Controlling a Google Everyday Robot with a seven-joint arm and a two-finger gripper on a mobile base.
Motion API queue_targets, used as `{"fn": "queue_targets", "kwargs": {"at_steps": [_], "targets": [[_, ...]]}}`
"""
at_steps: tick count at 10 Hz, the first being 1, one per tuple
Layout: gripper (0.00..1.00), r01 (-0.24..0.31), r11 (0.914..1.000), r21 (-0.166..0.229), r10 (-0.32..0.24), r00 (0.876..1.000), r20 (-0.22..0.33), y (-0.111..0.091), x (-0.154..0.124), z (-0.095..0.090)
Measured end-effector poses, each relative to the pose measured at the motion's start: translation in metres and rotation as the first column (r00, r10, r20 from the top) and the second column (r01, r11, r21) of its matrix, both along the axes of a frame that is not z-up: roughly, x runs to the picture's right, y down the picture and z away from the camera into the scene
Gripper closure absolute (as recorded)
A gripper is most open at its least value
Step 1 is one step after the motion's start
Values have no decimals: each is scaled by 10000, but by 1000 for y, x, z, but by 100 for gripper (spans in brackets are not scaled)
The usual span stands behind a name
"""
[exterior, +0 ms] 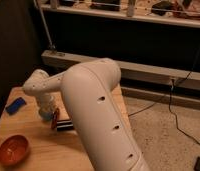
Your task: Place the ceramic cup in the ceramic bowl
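The orange-brown ceramic bowl (13,150) sits on the wooden table (38,155) near its front left corner. My gripper (45,109) is at the end of the white arm (95,115), low over the table's middle left, up and to the right of the bowl. A pale bluish thing, probably the ceramic cup (43,116), shows just beneath the gripper. It is mostly hidden by the wrist, and I cannot tell whether it is held.
A blue flat object (15,105) lies at the table's left edge. A black and silver can (61,123) lies on its side just right of the gripper. Dark shelving (123,45) and a cable (175,107) on the floor are behind.
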State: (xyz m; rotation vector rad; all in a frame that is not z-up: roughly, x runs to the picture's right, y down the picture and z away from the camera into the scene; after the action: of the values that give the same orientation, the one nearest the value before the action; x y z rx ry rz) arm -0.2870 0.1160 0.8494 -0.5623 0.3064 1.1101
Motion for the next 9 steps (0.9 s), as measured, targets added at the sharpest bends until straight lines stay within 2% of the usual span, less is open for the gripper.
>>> {"fn": "queue_targets", "kwargs": {"at_steps": [1, 2, 4, 6, 9], "targets": [[98, 18, 10000, -60, -18, 10000, 7, 0, 1, 0], [100, -7, 9998, -176, 7, 10000, 28, 1, 1, -2], [100, -7, 9990, -440, 21, 9995, 330, -1, -6, -19], [100, 189, 9981, -588, -125, 9941, 1075, -10, -15, -53], [100, 614, 9969, -501, -511, 9813, 1856, -17, -14, -92]]}}
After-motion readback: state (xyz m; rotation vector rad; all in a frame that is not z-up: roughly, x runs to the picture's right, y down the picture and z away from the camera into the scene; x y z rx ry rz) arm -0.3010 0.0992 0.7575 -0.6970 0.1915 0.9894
